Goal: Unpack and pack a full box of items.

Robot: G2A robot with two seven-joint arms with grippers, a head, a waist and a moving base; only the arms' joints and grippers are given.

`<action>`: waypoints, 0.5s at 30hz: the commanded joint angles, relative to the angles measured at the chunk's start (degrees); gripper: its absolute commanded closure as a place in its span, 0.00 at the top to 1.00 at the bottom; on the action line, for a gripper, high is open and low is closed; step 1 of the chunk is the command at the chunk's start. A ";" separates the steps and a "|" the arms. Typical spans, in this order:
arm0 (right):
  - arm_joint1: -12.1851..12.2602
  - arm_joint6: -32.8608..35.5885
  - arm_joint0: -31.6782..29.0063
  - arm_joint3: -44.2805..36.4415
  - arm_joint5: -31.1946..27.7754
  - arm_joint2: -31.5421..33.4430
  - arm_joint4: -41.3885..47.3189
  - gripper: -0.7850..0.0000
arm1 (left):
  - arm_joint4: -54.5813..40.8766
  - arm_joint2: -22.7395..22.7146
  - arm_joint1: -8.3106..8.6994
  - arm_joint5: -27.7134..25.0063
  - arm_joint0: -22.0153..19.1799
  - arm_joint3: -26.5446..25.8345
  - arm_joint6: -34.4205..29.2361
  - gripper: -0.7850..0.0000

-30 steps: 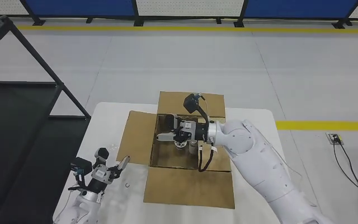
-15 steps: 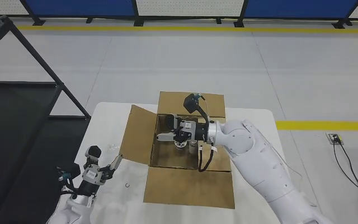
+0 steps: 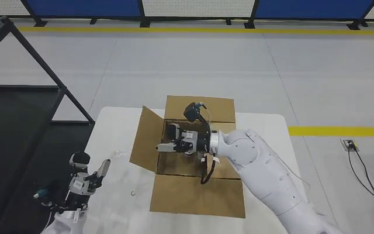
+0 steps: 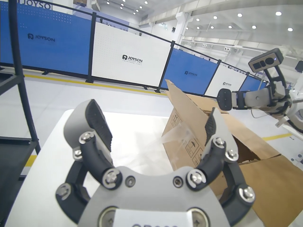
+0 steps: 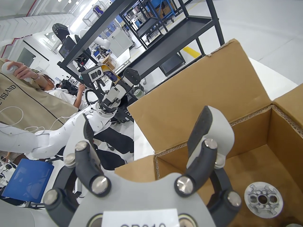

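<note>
The white table (image 3: 117,126) carries the open cardboard box (image 3: 196,199). The right gripper (image 3: 166,145) hangs over the box's opening, spread wide and empty. The left gripper (image 3: 100,169) is well apart from the box, spread and empty. A metal disc (image 5: 262,199) lies on the box floor.

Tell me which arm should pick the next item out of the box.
Right. The right tool, open, hangs over the box, a round metal part lying on its floor. The left tool, also open, is well away from the box.
</note>
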 commanded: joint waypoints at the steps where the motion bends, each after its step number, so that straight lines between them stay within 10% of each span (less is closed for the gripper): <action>1: -0.64 0.30 1.00 0.96 0.20 -1.58 0.43 1.00 | -0.49 -0.76 0.01 -0.09 0.22 0.57 0.27 1.00; 15: -7.12 -2.39 9.56 12.08 2.69 -11.92 0.81 1.00 | -3.54 -3.58 -0.16 -0.97 1.00 4.34 2.01 1.00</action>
